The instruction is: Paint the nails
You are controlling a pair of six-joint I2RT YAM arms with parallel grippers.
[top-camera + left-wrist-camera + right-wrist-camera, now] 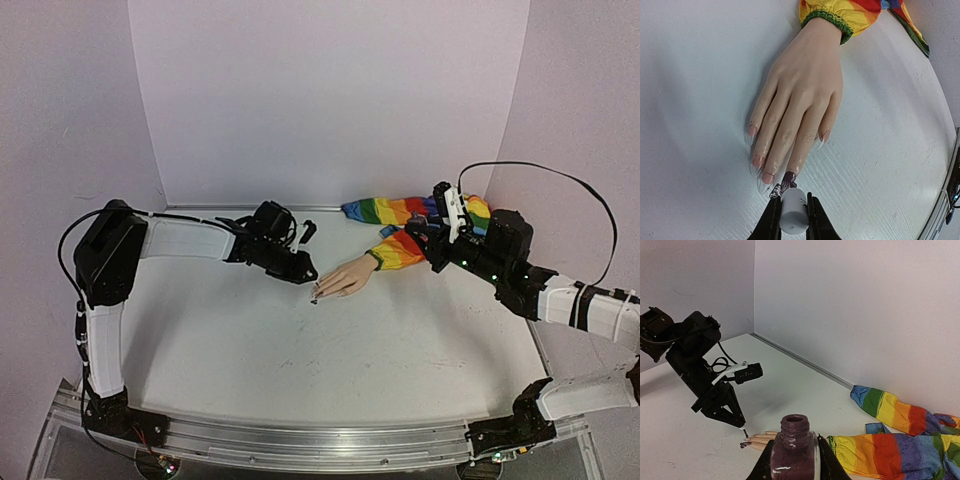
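Observation:
The pale peach mannequin hand (800,95) lies palm down on the white table, with a rainbow-striped sleeve (400,247). One nail (788,180) is dark purple. The other nails (758,161) are bare and pinkish. My left gripper (792,202) is shut on the white brush cap (793,214), and its brush tip touches the dark nail. My right gripper (795,460) is shut on an open dark purple polish bottle (795,447), held above the sleeve behind the hand. In the top view, the left gripper (303,273) is at the fingertips and the right gripper (441,238) is over the sleeve.
The second rainbow sleeve (405,210) lies by the back wall. White walls enclose the table at the back and sides. The left arm (700,360) stands over the fingertips in the right wrist view. A metal rail (300,440) runs along the near edge.

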